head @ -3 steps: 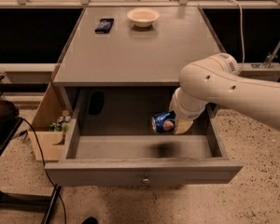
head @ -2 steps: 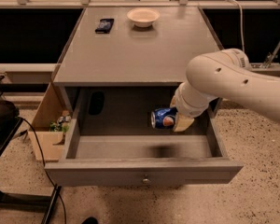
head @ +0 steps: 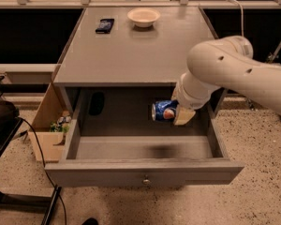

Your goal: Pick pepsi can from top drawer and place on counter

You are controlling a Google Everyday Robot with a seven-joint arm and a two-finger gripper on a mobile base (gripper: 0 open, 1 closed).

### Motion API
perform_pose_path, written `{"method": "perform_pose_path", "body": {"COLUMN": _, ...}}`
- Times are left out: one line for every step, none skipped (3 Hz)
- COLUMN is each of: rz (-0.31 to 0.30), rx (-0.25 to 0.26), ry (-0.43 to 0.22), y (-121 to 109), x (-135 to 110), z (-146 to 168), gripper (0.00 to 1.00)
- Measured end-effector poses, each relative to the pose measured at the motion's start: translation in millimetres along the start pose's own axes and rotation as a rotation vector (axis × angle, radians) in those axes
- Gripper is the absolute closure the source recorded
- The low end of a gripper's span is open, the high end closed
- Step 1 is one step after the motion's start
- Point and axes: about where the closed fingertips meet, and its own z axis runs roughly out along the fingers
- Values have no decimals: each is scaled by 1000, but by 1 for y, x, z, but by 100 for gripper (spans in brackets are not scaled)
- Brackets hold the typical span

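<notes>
The pepsi can (head: 163, 111), blue with a red-and-white logo, lies on its side in the air above the open top drawer (head: 103, 172); its shadow falls on the drawer floor below. My gripper (head: 177, 113) is shut on the can's right end, with one beige finger (head: 185, 116) showing beside it. The white arm reaches in from the right. The counter (head: 136, 55) is the grey top just behind and above the can.
A white bowl (head: 144, 17) and a flat dark phone-like object (head: 105, 25) sit at the counter's back. A dark object (head: 96, 103) lies in the drawer's back left corner. A cardboard box (head: 48, 125) stands left of the cabinet.
The gripper has risen with the can, which now hangs higher above the drawer floor, below the counter's front edge. The arm has lifted up.
</notes>
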Motion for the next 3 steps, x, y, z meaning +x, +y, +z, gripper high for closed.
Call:
{"method": "perform_pose_path", "body": {"rz": 22, "rx": -13, "ry": 19, "y": -15, "x": -7, "z": -22, "gripper": 100}}
{"method": "perform_pose_path", "body": {"rz": 60, "rx": -34, "ry": 44, "y": -33, "x": -14, "z": -53, "gripper": 100}}
{"method": "perform_pose_path", "body": {"rz": 81, "rx": -80, "ry": 46, "y": -49, "x": -31, "z": -94, "gripper": 100}}
